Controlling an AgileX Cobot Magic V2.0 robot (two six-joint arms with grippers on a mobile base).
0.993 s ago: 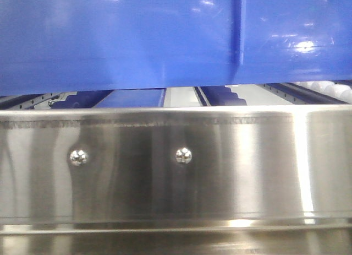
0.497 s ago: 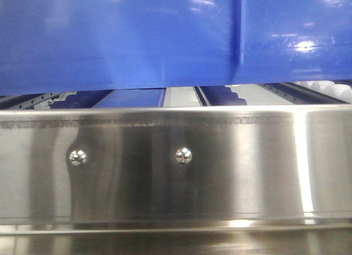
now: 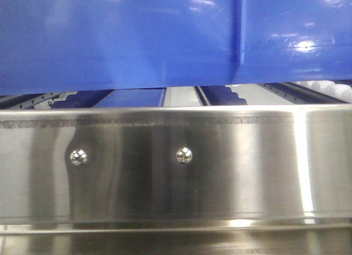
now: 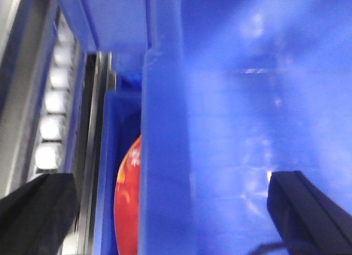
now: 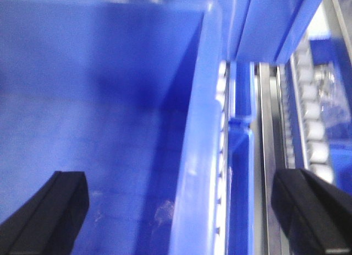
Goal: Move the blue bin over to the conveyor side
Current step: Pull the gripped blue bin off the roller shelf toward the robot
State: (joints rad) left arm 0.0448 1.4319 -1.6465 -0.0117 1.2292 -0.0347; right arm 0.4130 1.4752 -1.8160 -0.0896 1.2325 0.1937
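The blue bin (image 3: 137,40) fills the top of the front view, its smooth wall and one vertical rib hanging just above the steel rail. In the left wrist view my left gripper (image 4: 171,211) is open, its two black fingers wide apart on either side of the bin's thick rim (image 4: 165,128). In the right wrist view my right gripper (image 5: 179,211) is open too, straddling the bin's other rim (image 5: 203,128), one finger over the bin's inside. The black belt surface of the conveyor side is out of view.
A shiny steel rail (image 3: 220,167) with two screws runs across the front. White rollers (image 4: 52,101) (image 5: 311,123) in metal tracks lie outside the bin on both sides. A second blue container (image 4: 107,156) beside the bin holds a red object (image 4: 127,205).
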